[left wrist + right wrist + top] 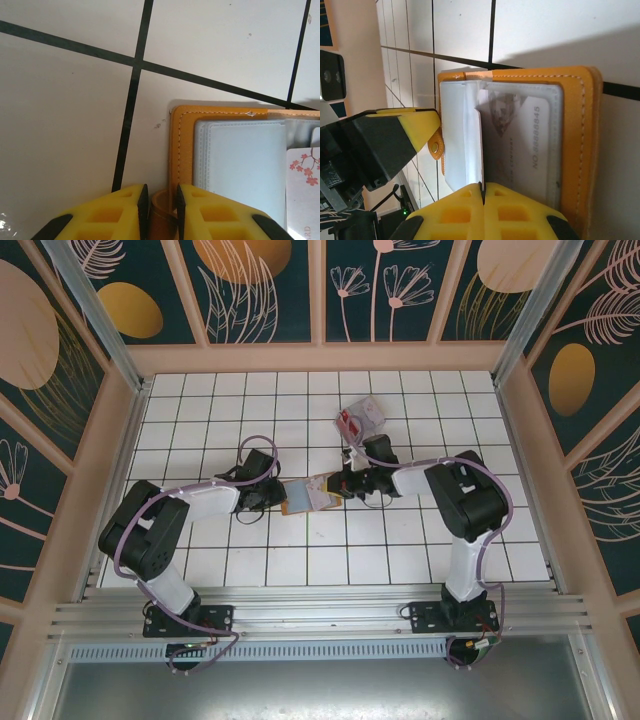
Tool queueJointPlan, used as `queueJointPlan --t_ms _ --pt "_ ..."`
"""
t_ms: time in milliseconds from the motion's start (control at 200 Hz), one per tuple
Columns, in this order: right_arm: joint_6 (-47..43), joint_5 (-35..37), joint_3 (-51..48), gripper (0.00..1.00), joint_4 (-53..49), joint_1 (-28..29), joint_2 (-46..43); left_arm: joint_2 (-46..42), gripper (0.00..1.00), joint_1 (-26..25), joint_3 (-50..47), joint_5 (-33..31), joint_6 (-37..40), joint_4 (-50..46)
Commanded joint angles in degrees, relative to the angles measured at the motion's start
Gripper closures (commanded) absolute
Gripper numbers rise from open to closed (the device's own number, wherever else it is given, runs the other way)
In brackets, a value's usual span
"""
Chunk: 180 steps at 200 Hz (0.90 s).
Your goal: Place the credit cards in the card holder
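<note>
Open card holder [580, 130] on the tiled surface [75, 125], its snap tab [436, 146] clamped by the left claw [161, 200], while the right claw [482, 187] pinches a whitish credit card [474, 150] at its clear sleeve [240, 160].

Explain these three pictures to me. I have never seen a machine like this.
This is a robot with two arms bolted at the near edge of a tiled table. One picture looks down from above and behind; the other two come from a camera on each wrist, so the yellow fingers at the bottom are that arm's own. In the middle lies an open orange card holder. The left gripper pinches its tab, steadying it. The right gripper is closed on a whitish credit card, its far edge at a clear pocket. A printed card already sits in a pocket. Farther back stands a clear plastic box with something red inside.
</note>
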Motion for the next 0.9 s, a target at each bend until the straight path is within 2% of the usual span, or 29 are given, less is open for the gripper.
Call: queueJointPlan --t_ms 0,445,706,896 --pt "0.39 0.02 2.75 1.00 -0.11 0.89 1.51 1.46 0.75 -0.04 -1.24 2.54 -0.87 1.19" --pt "0.65 3.06 7.18 1.00 -4.47 2.34 4.57 1.48 0.75 -0.10 -1.33 3.61 -1.32 2.83" --pt "1.45 11.29 7.50 1.00 -5.04 6.73 4.41 2.96 0.75 -0.10 -1.52 4.31 -1.49 3.51" --pt "0.23 18.27 9.10 1.00 -9.38 9.64 4.48 3.27 0.75 -0.10 -1.92 4.62 -1.60 3.94"
